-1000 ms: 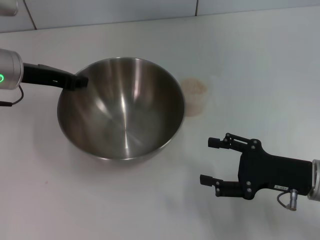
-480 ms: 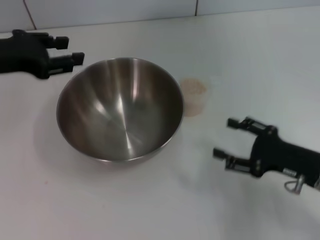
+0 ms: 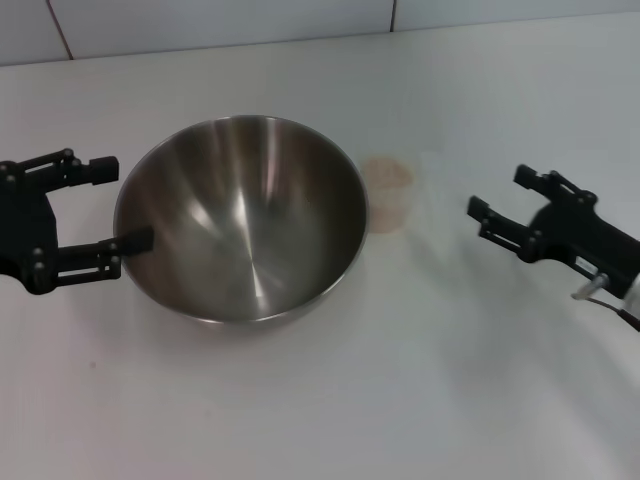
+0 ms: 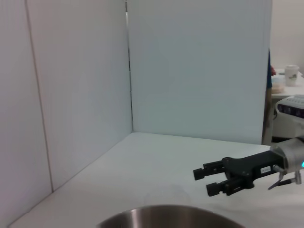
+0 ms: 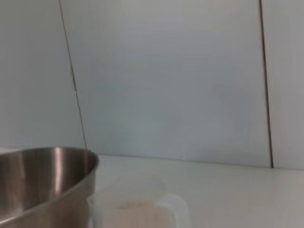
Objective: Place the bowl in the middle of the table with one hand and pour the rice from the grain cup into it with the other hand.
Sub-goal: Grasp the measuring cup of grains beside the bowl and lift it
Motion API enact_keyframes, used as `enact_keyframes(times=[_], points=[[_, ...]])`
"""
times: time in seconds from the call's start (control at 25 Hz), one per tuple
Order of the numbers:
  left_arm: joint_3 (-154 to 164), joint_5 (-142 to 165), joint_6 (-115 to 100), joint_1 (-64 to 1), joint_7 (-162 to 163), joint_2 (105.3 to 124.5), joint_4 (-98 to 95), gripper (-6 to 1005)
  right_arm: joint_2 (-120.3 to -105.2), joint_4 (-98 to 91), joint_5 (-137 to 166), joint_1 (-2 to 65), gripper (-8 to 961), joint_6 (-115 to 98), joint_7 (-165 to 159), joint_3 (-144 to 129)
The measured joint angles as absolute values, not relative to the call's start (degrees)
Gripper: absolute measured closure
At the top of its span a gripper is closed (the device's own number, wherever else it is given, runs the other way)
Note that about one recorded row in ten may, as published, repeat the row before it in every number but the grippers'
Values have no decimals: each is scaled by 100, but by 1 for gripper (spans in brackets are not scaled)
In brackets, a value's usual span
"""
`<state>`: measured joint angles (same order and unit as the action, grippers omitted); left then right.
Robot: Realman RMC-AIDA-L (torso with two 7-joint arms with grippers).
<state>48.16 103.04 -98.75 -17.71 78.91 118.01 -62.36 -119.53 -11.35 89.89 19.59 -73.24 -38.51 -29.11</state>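
Your left end effector (image 3: 108,205) gapes empty beside the bowl (image 3: 240,215); the right end effector (image 3: 497,200), open and empty, faces the grain cup (image 3: 388,195) to grasp it.

1. Bright, even light; soft shadow under the bowl (image 3: 240,215) on the table (image 3: 300,400).
2. Streaky glare inside the bowl.
3. Right wrist view looks soft (the grain cup (image 5: 137,211) especially).

The head camera looks steeply down on the plain white table (image 3: 300,400). The left wrist camera sits raised at nine o'clock, facing three; the right wrist camera sits low at three, facing nine. All three share the shiny round stainless-steel mixing bowl (image 3: 240,215) (image 4: 171,217) (image 5: 42,180).
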Motion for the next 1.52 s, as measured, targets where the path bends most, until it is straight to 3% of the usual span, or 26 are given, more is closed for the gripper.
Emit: enact_keyframes(times=[0.08,0.68,1.52], points=[[4786,10328,-9877,-1760,7830,11802,-6143,186,-11952,-1054,9011,2110,124,-7131,-3845,-2924],[4798,10770,-9858,-1936,7930,11795,-6117,186,-11959,-843,9008,2733,125,-6329,-3840,-2998],[4789,11323,-9831,-2092,8222,11794,-6188,186,-11953,-811,8977,3062,125,-5957,-3808,-2928]])
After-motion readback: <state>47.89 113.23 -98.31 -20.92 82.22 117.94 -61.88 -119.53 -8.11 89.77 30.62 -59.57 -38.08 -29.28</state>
